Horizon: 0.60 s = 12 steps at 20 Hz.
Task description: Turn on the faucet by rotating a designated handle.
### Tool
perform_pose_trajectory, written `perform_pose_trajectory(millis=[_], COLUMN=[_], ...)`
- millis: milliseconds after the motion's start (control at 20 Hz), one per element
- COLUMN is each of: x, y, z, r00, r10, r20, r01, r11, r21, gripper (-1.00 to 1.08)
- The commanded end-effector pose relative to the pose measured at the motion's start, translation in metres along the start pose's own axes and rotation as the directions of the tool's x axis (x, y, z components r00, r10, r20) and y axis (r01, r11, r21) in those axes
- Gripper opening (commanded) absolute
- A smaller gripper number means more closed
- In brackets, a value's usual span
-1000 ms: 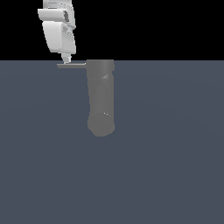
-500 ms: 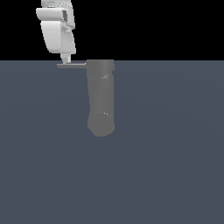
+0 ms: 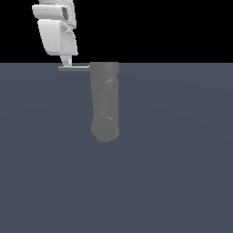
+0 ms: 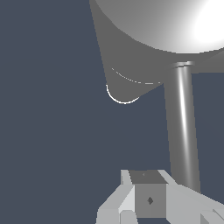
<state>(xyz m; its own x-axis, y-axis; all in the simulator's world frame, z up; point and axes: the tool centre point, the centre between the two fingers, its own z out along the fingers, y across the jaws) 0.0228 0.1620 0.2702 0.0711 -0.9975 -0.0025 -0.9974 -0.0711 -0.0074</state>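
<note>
**Q:** Has anything been moving since the earlier exterior pictures?

**A:** Only the gripper is visibly shifting. The white gripper (image 3: 67,61) has moved a little left, toward the outer end of the handle (image 3: 73,68), and the bar is pointing the same way as before, so no rotation is showing yet.

**Q:** Where is the task's thing lying?

**A:** The faucet (image 3: 105,101) is appearing as a thick grey column at about 12 o'clock from the exterior view's centre, its rounded end pointing toward 6 o'clock. The thin handle is jutting from its far end toward 9 o'clock. In the wrist view the bar (image 4: 182,127) is running from the column (image 4: 148,30) down to the fingertips (image 4: 151,199).

**Q:** Why is the gripper standing there?

**A:** It is probably reaching for the bar's free tip because that is farthest from the pivot, giving the easiest push. One finger (image 3: 67,60) is touching or nearly touching the tip; which, I cannot tell.

**Q:** Are the jaws released or clenched?

**A:** I cannot tell; neither view is showing the gap clearly.

**Q:** How much room is opening for the swing?

**A:** Plain grey floor (image 3: 45,159) is lying open toward 6, 7 and 8 o'clock of the handle. The column is blocking the 3 o'clock side, so sweeping away from it looks safest.
</note>
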Motion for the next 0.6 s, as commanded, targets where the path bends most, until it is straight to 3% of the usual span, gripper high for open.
perform_pose_trajectory(millis=[0, 550], x=[0.001, 0.003], y=[0.010, 0.038], z=[0.000, 0.000], r00=[1.000, 1.000], r10=[0.001, 0.001], r20=[-0.002, -0.002], r01=[-0.001, -0.001], r11=[1.000, 1.000], r21=[-0.008, -0.008], gripper=[-1.00, -1.00])
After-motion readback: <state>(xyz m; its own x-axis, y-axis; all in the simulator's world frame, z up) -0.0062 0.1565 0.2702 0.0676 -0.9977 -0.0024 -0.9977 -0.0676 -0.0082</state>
